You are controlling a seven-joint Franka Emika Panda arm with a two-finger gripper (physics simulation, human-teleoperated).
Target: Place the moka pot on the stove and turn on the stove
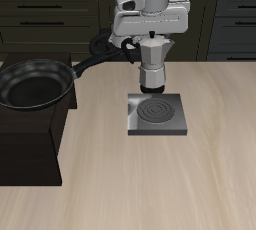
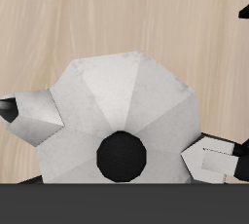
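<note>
Silver and faceted, the metal moka pot (image 1: 151, 66) with its black lid knob hung above the table, just behind the flat grey stove plate (image 1: 157, 115) with its spiral coil. The two-finger gripper (image 1: 150, 36) seemed closed on its top. A black frying pan (image 1: 35, 84) sat on a black cabinet block (image 1: 30, 144) nearby.

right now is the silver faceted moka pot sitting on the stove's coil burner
No, the silver faceted moka pot hangs in the hand, farther back than the flat grey stove, whose coil burner is bare.
</note>
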